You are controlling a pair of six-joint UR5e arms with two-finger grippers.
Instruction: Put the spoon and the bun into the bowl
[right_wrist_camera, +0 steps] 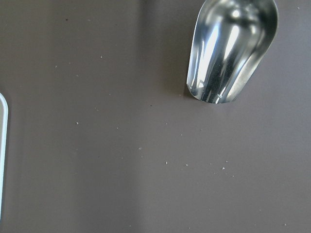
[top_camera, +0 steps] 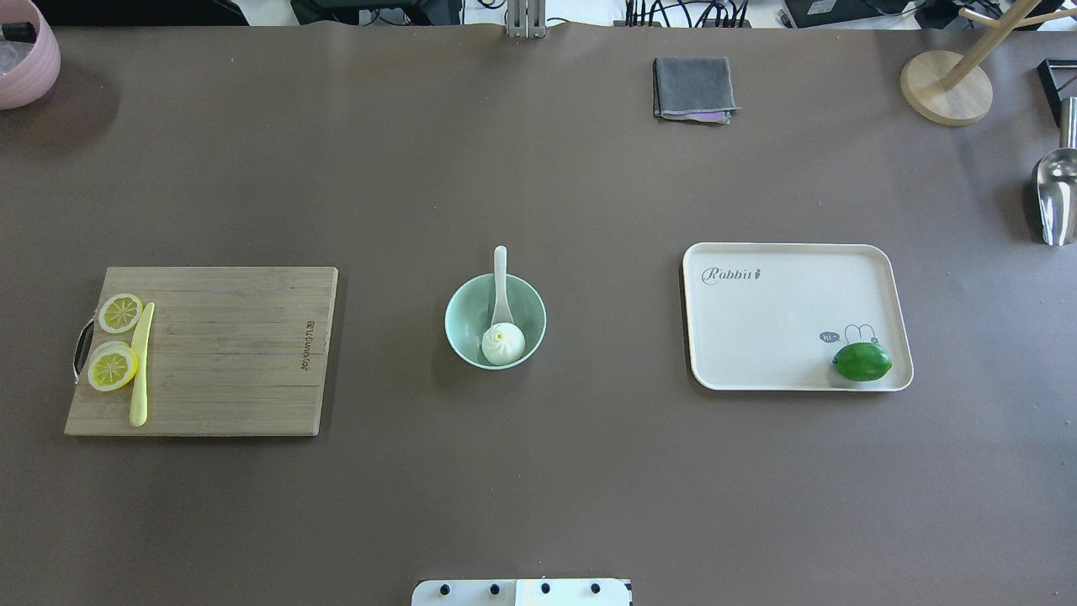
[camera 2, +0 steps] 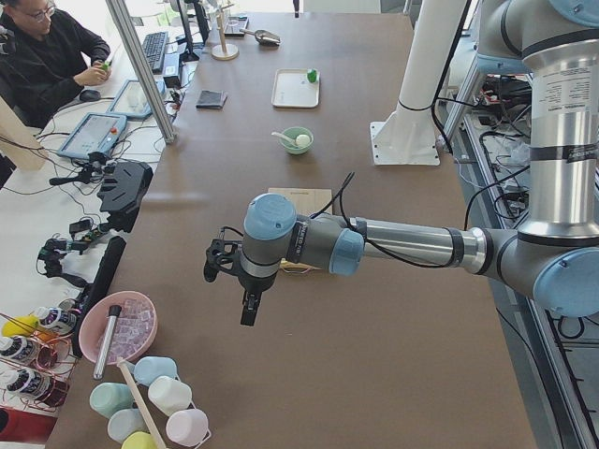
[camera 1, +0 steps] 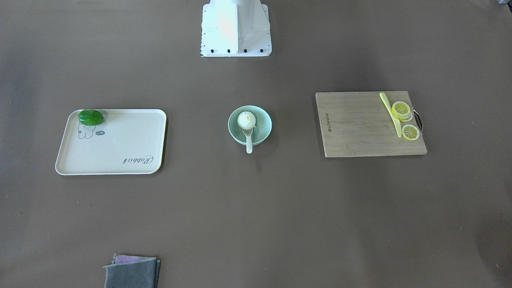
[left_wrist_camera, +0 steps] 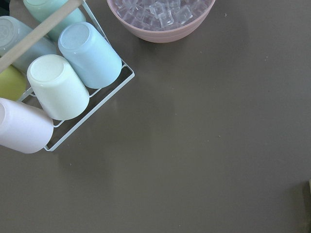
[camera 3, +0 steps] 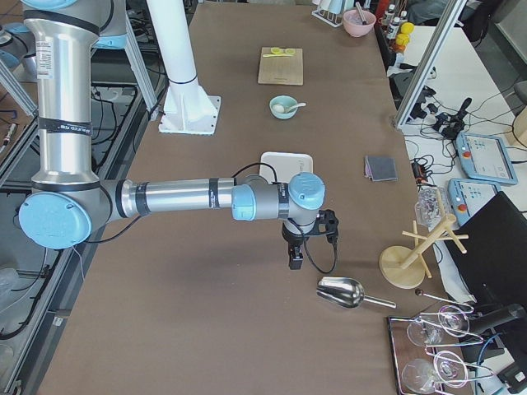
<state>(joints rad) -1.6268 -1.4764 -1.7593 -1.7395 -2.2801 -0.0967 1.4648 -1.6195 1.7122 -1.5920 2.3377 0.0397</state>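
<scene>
The pale mint-green bowl [top_camera: 523,306] stands at the table's middle. The white pleated bun [top_camera: 503,343] lies inside it on the robot's side. The white spoon [top_camera: 501,278] rests with its scoop in the bowl against the bun and its handle over the far rim. They also show in the front view: bowl [camera 1: 262,124], bun [camera 1: 246,119], spoon [camera 1: 249,142]. My left gripper [camera 2: 247,311] hangs over the table's left end, far from the bowl. My right gripper [camera 3: 295,262] hangs over the right end. I cannot tell whether either is open or shut.
A wooden cutting board [top_camera: 227,353] with lemon slices [top_camera: 114,366] and a yellow knife [top_camera: 140,366] lies left of the bowl. A cream tray [top_camera: 774,320] with a lime [top_camera: 862,362] lies right. A grey cloth [top_camera: 693,88], metal scoop [right_wrist_camera: 228,48], pink ice bowl [left_wrist_camera: 163,17] and cup rack [left_wrist_camera: 63,82] line the edges.
</scene>
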